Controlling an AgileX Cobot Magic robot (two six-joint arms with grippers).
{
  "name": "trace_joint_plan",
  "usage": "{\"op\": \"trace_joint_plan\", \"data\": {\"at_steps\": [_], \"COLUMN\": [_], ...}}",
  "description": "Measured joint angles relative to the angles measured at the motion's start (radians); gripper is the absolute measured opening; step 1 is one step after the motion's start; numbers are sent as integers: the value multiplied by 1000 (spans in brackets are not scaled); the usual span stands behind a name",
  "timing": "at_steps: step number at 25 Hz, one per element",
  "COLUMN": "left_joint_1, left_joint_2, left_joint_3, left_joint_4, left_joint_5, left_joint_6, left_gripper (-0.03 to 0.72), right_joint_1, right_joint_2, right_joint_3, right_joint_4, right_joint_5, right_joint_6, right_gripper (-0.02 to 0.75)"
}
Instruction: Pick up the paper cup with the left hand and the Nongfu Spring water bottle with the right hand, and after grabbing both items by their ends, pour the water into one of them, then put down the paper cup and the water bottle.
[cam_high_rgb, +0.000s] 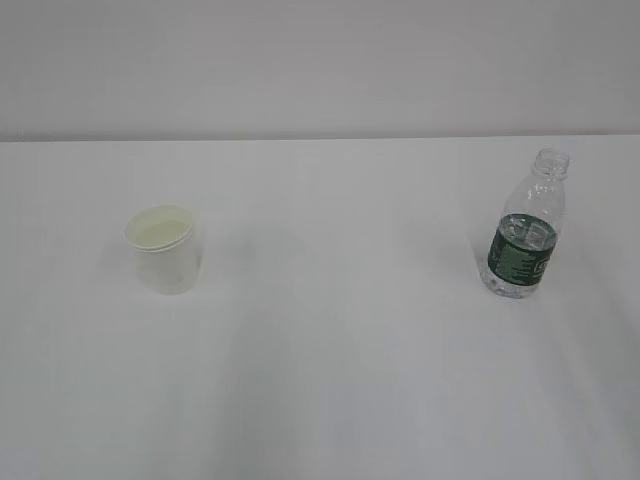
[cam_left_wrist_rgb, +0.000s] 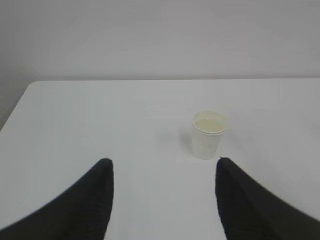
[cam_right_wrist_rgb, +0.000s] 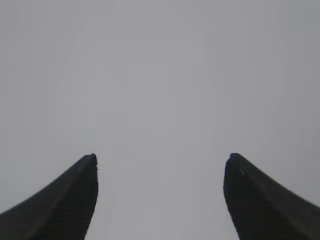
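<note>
The paper cup (cam_high_rgb: 163, 248) stands upright on the left of the white table, small and white with a pale cream inside. In the left wrist view the paper cup (cam_left_wrist_rgb: 207, 134) is ahead and slightly right of my left gripper (cam_left_wrist_rgb: 162, 162), which is open, empty and well short of it. The Nongfu Spring water bottle (cam_high_rgb: 526, 228) stands upright on the right, clear, capless, with a dark green label and water in its lower part. My right gripper (cam_right_wrist_rgb: 160, 157) is open with nothing between its fingers, facing a plain grey surface. Neither arm shows in the exterior view.
The white table (cam_high_rgb: 330, 350) runs back to a grey wall (cam_high_rgb: 320, 60). In the left wrist view the table's left edge (cam_left_wrist_rgb: 17, 107) and far edge show. Bare tabletop lies between cup and bottle.
</note>
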Motion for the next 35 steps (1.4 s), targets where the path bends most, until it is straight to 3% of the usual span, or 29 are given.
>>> {"op": "trace_joint_plan", "data": {"at_steps": [7, 18, 23, 35], "left_joint_1": [0, 0, 0, 0], "left_joint_2": [0, 0, 0, 0], "left_joint_3": [0, 0, 0, 0], "left_joint_4": [0, -12, -17, -19], "left_joint_5": [0, 0, 0, 0], "left_joint_6": [0, 0, 0, 0], "left_gripper": [461, 461, 461, 461], "right_joint_1": [0, 0, 0, 0], "right_joint_2": [0, 0, 0, -69], "right_joint_3": [0, 0, 0, 0], "right_joint_4": [161, 692, 897, 948], "right_joint_5": [226, 471, 551, 819], "right_joint_6": [-352, -979, -1145, -1174], "right_gripper": [587, 588, 587, 588]}}
